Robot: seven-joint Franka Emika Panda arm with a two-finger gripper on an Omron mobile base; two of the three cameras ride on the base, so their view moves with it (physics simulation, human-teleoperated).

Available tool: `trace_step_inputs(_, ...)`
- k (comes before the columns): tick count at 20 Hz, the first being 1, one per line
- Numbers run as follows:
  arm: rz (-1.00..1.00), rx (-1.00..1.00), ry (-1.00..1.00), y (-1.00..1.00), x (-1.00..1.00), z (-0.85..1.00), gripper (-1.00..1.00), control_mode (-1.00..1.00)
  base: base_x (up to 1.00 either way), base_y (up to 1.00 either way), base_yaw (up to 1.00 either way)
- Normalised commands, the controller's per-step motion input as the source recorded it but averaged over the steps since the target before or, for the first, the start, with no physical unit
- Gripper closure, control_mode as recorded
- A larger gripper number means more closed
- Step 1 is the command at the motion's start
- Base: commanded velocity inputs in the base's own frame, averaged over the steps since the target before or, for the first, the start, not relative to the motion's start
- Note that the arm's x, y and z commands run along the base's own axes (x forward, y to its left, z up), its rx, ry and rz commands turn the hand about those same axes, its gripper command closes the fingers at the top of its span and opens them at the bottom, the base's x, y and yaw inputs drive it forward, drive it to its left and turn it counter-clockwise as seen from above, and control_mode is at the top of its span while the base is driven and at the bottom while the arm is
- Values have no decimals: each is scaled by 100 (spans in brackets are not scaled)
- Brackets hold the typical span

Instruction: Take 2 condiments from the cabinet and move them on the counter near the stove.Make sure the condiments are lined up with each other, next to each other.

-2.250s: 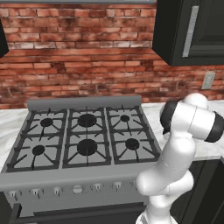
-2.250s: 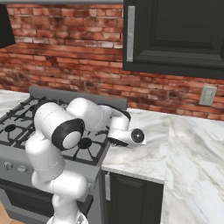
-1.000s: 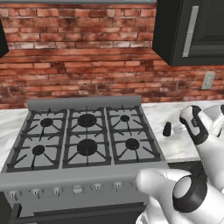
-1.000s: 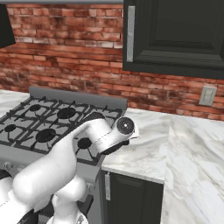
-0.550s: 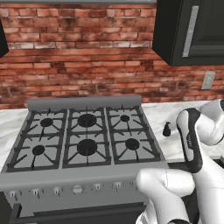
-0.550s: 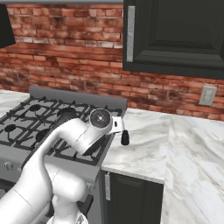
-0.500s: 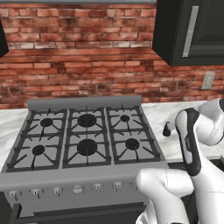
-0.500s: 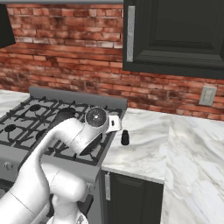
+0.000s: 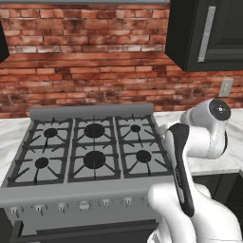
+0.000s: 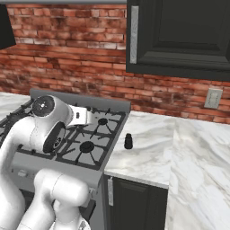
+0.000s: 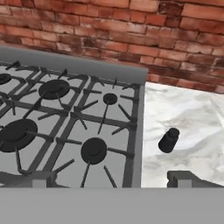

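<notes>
One condiment [image 10: 128, 141], a small black shaker bottle, stands upright on the white marble counter [image 10: 152, 148] just right of the stove [image 10: 90, 143]. In the hand view this condiment [image 11: 168, 140] sits ahead and to the right. My gripper [image 11: 113, 180] hovers over the stove's right burners [image 11: 94, 148], open wide and holding nothing, well clear of the bottle. Two dark grey fingertips show at the lower left and lower right. The near-black cabinet [image 10: 179, 36] hangs above the counter with its door closed, so its inside is hidden. The arm [image 9: 204, 137] blocks the counter beside the stove [image 9: 90, 152].
A brick wall [image 10: 67, 45] backs the stove and counter. A silver bar handle [image 10: 134, 33] runs down the cabinet door's left edge. A wall outlet [image 10: 212, 98] sits at the right. Bare marble stretches to the right of the bottle.
The arm has swung back to the left, carrying the open gripper away from the bottle and over the stove. The bottle has stayed where it was on the counter.
</notes>
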Motion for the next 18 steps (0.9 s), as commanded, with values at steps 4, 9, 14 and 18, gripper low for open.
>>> trace_step_inputs(4,-19,-2,12,68,-23,79,-100,-100,0,0,0)
trace_step_inputs(9,-17,-2,15,50,-19,76,-100,-100,0,0,0)
trace_step_inputs(14,-2,0,1,19,-48,42,-100,-100,0,0,0)
trace_step_inputs(18,1,7,0,2,-42,27,-100,-100,0,0,0)
